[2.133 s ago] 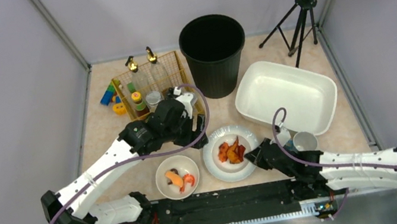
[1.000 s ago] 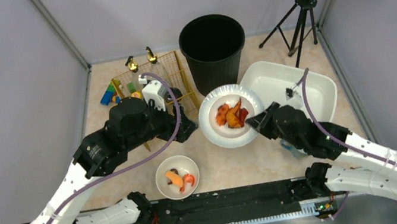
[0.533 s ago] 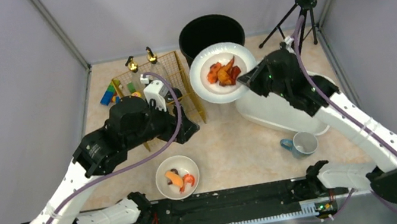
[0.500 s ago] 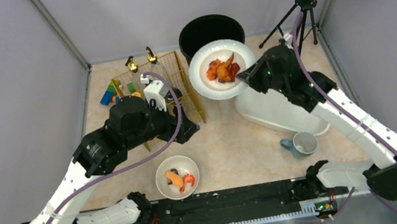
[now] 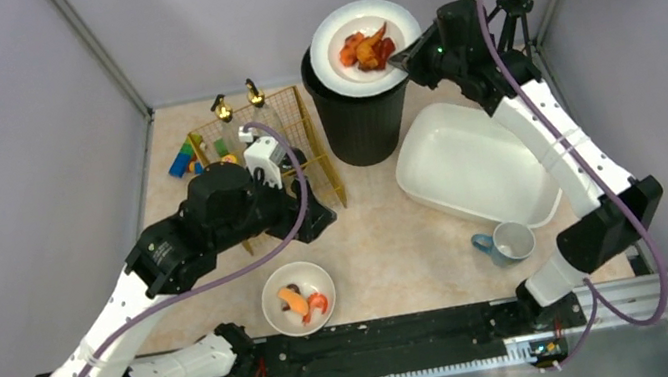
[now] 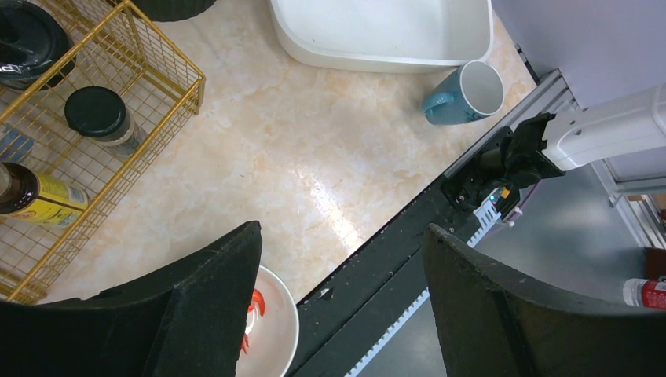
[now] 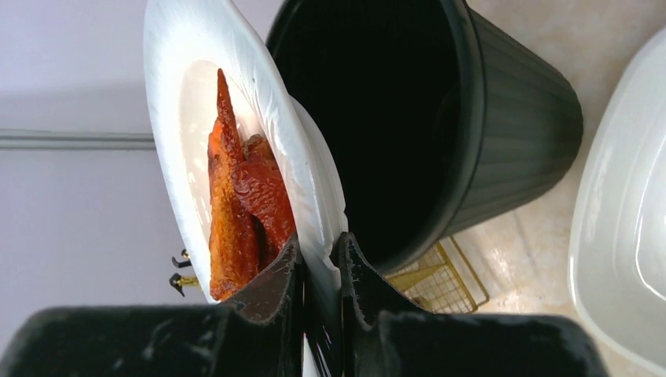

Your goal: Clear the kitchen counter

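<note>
a: how far along?
b: early, i'd judge. right gripper (image 7: 317, 255) clenched on rim of glossy white round plate (image 5: 323, 54) w/ orange-red glazed food, held over matte black ribbed plastic bin (image 5: 361, 128); food not dumped yet.
a: left side?
b: left gripper (image 6: 342, 236) fingers spread, holding nothing, above the beige speckled marble-look kitchen counter (image 5: 387, 231) mid-frame. on it: small white bowl (image 5: 269, 290) w/ scraps, blue ceramic mug (image 5: 511, 242), white rectangular tub (image 5: 422, 129), gold wire basket (image 5: 303, 112).

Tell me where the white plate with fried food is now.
In the top view the plate is at the back, right of centre, gripped by its rim in the right gripper above the black trash bin.
</note>
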`<action>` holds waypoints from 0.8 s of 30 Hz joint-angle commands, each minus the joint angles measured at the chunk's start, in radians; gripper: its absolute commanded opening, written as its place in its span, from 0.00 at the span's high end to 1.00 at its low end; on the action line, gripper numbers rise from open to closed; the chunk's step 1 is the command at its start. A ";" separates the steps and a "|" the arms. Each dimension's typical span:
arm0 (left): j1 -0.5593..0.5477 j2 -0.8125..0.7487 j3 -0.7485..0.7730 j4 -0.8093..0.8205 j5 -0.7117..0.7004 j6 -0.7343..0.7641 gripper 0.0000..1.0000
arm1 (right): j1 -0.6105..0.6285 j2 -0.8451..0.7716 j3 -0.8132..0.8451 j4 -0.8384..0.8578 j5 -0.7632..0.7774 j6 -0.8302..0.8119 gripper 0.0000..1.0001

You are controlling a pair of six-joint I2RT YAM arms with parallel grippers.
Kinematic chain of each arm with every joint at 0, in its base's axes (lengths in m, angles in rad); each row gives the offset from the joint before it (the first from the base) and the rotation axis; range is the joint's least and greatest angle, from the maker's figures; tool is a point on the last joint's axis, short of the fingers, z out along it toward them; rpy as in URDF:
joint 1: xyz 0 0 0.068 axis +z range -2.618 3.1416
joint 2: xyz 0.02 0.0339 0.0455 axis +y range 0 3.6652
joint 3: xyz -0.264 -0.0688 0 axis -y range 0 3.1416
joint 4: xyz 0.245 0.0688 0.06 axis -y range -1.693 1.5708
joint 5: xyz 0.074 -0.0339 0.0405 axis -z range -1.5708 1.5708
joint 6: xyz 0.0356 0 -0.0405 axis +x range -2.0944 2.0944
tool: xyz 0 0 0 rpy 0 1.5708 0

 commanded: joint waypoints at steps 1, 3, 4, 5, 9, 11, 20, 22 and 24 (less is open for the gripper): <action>0.002 0.004 -0.014 0.039 -0.002 -0.002 0.21 | -0.018 0.028 0.190 0.179 -0.001 -0.078 1.00; 0.002 0.005 -0.022 0.041 -0.006 -0.002 0.21 | -0.021 0.049 0.218 0.173 0.029 -0.134 1.00; 0.001 0.004 -0.025 0.042 -0.006 -0.001 0.21 | -0.022 0.058 0.228 0.171 0.041 -0.156 1.00; 0.002 0.006 -0.028 0.042 -0.007 -0.002 0.21 | -0.023 0.064 0.235 0.172 0.051 -0.179 1.00; 0.002 0.008 -0.039 0.042 -0.014 -0.001 0.21 | -0.037 0.103 0.254 0.186 0.075 -0.261 1.00; 0.002 0.008 -0.043 0.040 -0.016 -0.001 0.21 | -0.043 0.128 0.264 0.198 0.087 -0.294 1.00; 0.002 0.019 -0.042 0.033 -0.032 0.005 0.21 | -0.056 0.229 0.370 0.224 0.127 -0.439 1.00; 0.003 0.022 -0.040 0.028 -0.038 0.008 0.21 | -0.057 0.247 0.396 0.226 0.134 -0.475 1.00; 0.004 0.025 -0.042 0.026 -0.044 0.010 0.21 | -0.057 0.265 0.414 0.234 0.142 -0.514 1.00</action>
